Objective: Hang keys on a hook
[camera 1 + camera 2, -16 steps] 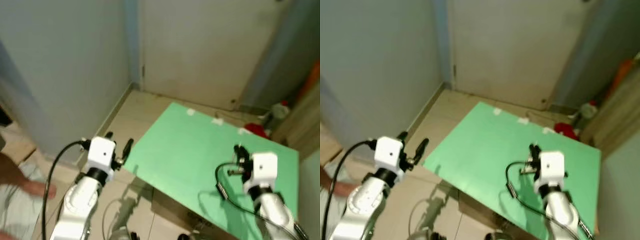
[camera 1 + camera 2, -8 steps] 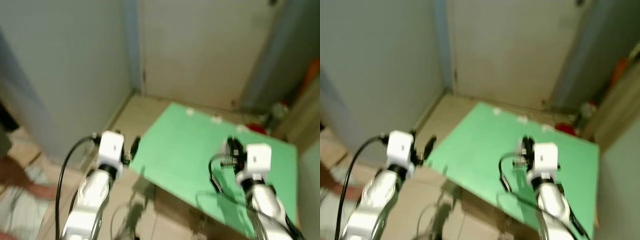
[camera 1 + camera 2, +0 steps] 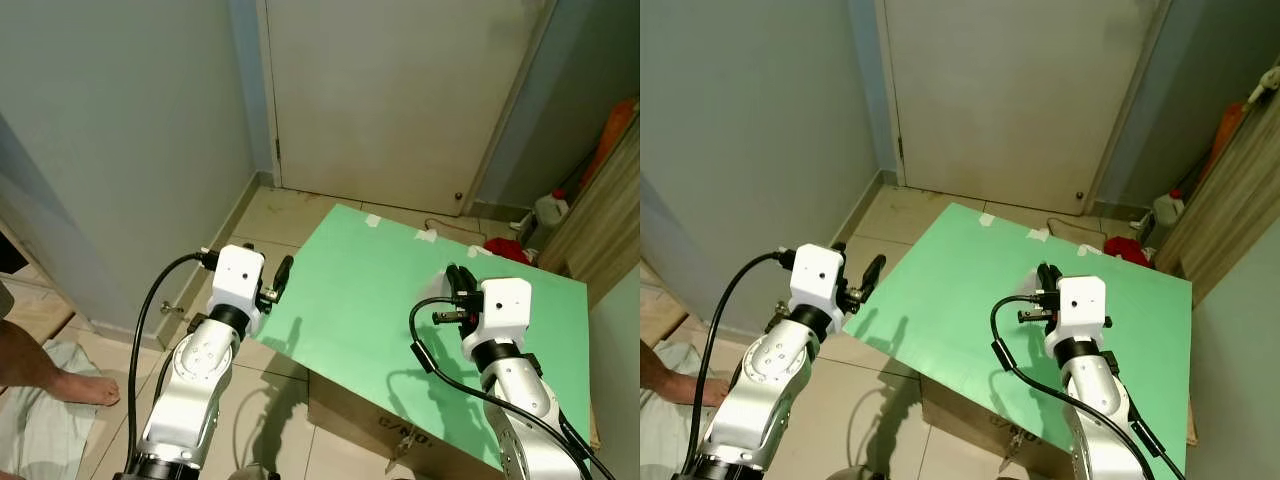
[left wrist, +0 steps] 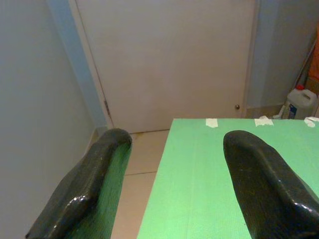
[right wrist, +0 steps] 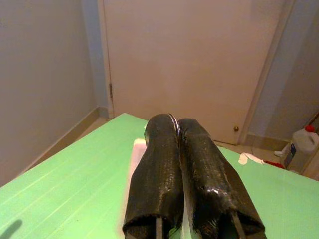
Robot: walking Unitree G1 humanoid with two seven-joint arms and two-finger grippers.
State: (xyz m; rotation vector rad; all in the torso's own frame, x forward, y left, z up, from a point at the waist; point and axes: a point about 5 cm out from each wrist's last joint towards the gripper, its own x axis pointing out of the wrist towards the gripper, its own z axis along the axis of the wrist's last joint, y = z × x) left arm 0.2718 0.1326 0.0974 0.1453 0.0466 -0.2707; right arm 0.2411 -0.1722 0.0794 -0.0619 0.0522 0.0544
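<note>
A pale closed door (image 3: 400,100) fills the upper middle of the head views, with grey-blue walls (image 3: 110,130) either side and beige floor tiles (image 3: 290,215) below. A green board (image 3: 400,300) taped at its far edge lies across a cardboard box (image 3: 360,420) in the lower centre. A person's bare foot (image 3: 70,385) sits at lower left, a white jug (image 3: 548,210) at upper right. The left gripper (image 4: 172,184), fingers spread with nothing between them, hovers at the board's left edge. The right gripper (image 5: 178,169), fingers pressed together, hangs over the board; a thin metal sliver shows between them, and I cannot tell whether it is the keys.
</note>
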